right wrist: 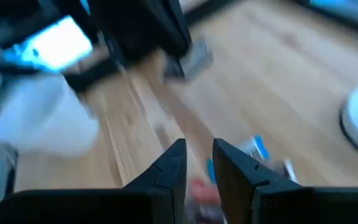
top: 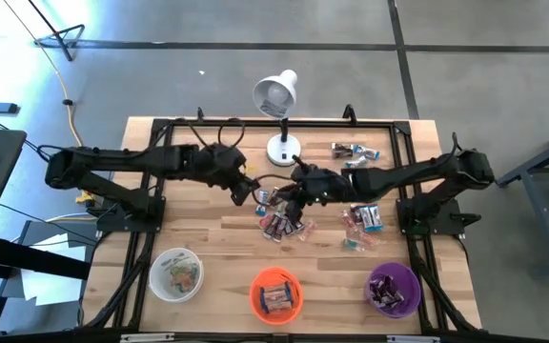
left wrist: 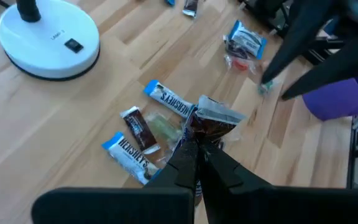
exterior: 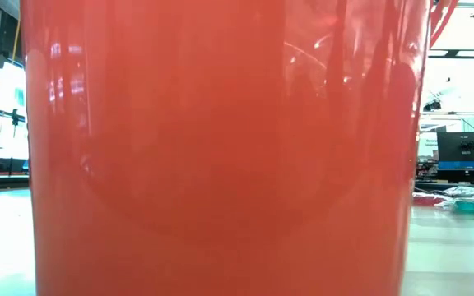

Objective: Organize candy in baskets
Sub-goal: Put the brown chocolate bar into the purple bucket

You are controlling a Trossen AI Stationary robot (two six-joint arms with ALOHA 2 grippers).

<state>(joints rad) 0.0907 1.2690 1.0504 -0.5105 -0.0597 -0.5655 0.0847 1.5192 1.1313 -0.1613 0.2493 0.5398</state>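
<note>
While your left gripper (left wrist: 197, 149) is pinching a dark brown candy (left wrist: 211, 120) high above the table, you are in the hand-over step. Next you are passing it to your right gripper for a front-edge basket, likely the purple basket (top: 394, 290). Your right gripper (right wrist: 199, 158) is hovering beside the pile, fingers slightly apart and holding nothing.

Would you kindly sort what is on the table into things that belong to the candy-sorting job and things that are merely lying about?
Belongs to the job:
- loose candy mid-table
- white basket
- orange basket
- purple basket
- left claw, shut on a dark-wrapped candy
- right claw, slightly parted above the table

Just lying about:
- white desk lamp
</note>
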